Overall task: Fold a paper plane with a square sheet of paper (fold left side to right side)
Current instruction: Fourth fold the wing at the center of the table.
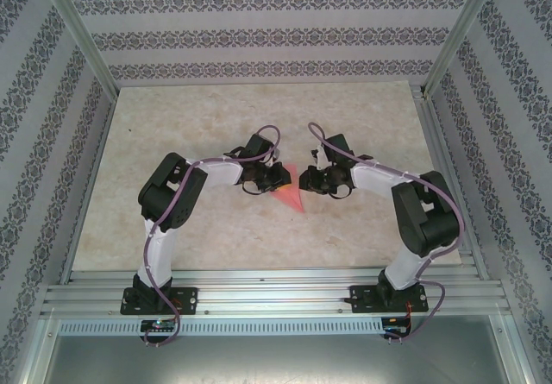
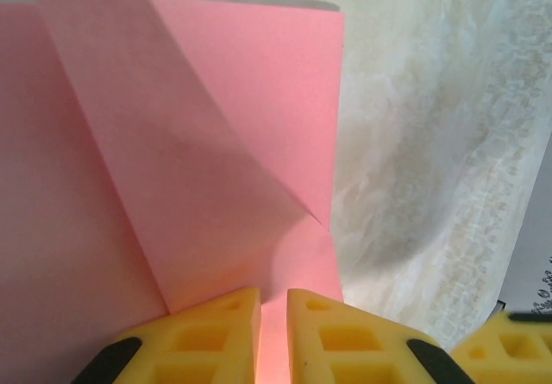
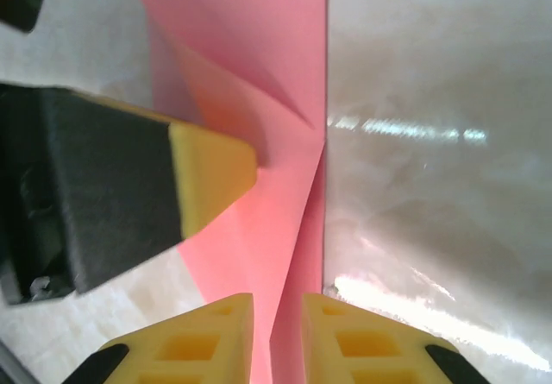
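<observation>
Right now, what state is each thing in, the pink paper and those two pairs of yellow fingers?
Sheet of paper: partly folded, on the table, one flap curling up.
Left fingers: narrow gap, tips at the paper; grip unclear.
Right fingers: narrow gap, pink paper showing in it; grip unclear.

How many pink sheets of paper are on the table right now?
1: the pink paper lies between the left gripper and right gripper. Another sheet beneath it could be hidden.

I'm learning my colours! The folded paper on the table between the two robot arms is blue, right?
Not blue: the paper is pink. It does lie folded on the table between the left arm and the right arm. The top external view shows it.
</observation>
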